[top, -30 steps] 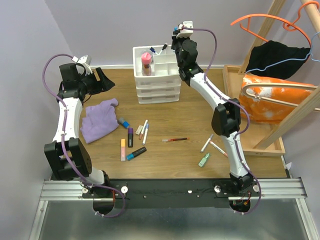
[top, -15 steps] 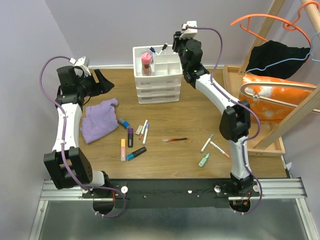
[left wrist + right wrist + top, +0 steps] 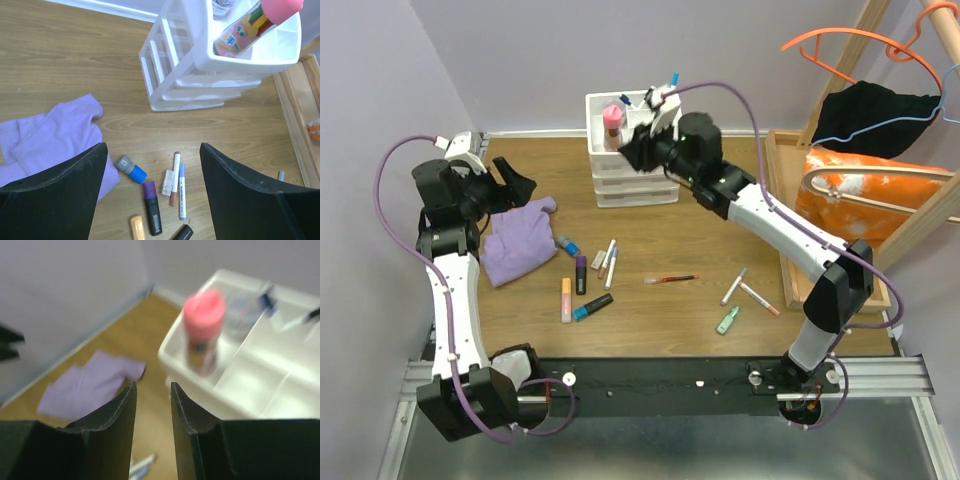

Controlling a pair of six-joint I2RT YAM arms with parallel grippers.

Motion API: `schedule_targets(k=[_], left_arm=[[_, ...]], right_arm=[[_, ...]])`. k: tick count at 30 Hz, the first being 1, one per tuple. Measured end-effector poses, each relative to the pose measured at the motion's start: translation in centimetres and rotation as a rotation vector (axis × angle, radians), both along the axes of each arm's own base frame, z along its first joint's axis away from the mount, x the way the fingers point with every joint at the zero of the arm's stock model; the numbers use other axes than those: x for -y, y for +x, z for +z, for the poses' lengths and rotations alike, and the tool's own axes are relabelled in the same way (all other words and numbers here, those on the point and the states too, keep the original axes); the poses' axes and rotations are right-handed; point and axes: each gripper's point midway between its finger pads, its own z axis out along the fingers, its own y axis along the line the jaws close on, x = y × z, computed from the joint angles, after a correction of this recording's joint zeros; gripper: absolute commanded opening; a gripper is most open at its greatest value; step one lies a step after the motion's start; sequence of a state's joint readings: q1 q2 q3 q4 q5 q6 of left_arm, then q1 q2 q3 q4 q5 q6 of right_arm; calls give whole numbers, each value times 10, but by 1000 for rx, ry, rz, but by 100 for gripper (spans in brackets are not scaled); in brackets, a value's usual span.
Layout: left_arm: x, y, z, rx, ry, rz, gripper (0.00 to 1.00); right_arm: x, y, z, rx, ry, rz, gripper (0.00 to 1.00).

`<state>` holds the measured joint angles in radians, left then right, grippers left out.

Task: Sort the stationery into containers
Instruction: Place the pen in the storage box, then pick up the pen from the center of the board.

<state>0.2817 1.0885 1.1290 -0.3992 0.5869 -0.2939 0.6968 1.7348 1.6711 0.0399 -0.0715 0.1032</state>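
Observation:
The white organiser (image 3: 620, 185) stands at the back of the table, with a pink-capped tube (image 3: 612, 117) and a pen (image 3: 625, 100) in its top compartments. Several loose pens and highlighters lie on the wood: a grey-blue marker (image 3: 567, 245), a purple-black highlighter (image 3: 581, 273), white pens (image 3: 609, 262), an orange highlighter (image 3: 566, 298), a thin red pen (image 3: 671, 279) and a green one (image 3: 727, 320). My left gripper (image 3: 515, 178) is open and empty above the purple cloth. My right gripper (image 3: 632, 150) hovers at the organiser's top front, jaws narrowly apart and empty. The right wrist view is blurred.
A purple cloth (image 3: 515, 245) lies left of the pens. A wooden tray-frame (image 3: 785, 215) with an orange bag and hangers stands at the right. In the left wrist view the organiser (image 3: 165, 65), the cloth (image 3: 45, 140) and the marker cluster (image 3: 151, 207) show below my open fingers.
My right gripper swung from behind the organiser's right side down and left, over its top front. My left gripper drew back to the left and rose.

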Motion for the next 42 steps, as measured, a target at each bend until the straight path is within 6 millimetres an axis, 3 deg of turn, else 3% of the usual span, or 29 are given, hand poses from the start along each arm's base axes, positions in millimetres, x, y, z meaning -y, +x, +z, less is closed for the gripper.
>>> schedule_targets(k=[2,4,6,9,12,16,23,34,42], left_arm=[[-3,-8,-3,-7,8,22,84],[-4,-14,-7,-18,13,32,84],[-4,-21,-16,-39,16,42,84],[-4,-30,-27,-62,16,49,84],[-3,-38,-33,-78,19,53,84],[-1,-47,-34,-73,35,50,85],[-1,-57,-34,-60,79,43,86],[-4,-62,-40,-71,120,44,86],[-4,-63,-43,-76,120,46,86]], right_arm=[[-10,-18,-46,-138,-57,48,37],[-13,-36,-109,-345,-126,57,35],[-11,-50,-160,-511,-175,39,34],[-7,-71,-222,-700,-240,8,36],[-12,-89,-263,-833,-277,-11,41],[-28,-106,-301,-961,-307,-29,42],[-43,-112,-329,-1066,-317,-78,45],[-56,-117,-341,-1088,-334,-127,45],[-72,-109,-344,-1059,-326,-172,41]])
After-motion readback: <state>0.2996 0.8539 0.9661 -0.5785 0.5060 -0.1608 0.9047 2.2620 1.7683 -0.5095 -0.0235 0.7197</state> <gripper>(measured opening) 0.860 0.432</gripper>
